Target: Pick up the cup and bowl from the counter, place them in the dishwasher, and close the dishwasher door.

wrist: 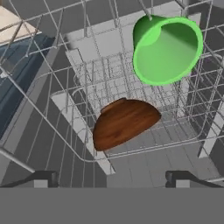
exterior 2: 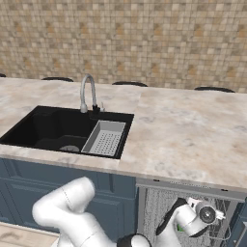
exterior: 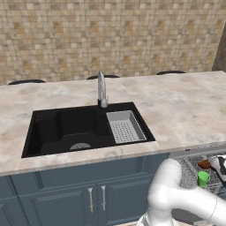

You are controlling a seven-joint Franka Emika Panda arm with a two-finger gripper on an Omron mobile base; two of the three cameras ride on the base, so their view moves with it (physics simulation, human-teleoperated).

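A tan mosaic tile wall (exterior: 114, 35) fills the twelve o'clock half of both base views. A grey perforated drain tray (exterior: 126, 127) sits at the three o'clock end of the basin. Dark blue cabinet doors (exterior: 79, 194) with paired steel handles (exterior: 97, 198) stand at six o'clock.

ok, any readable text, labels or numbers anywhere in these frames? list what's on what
None readable.
Small bright green plain cup: no print.
Shallow reddish-brown round bowl: wood-grain pattern, no lettering.
Grey wire-mesh dishwasher rack: bare wire.
Strip under the beige-pink marbled counter, above the rack: small dark marks, too small to read.
Black sink and steel tap: no markings.
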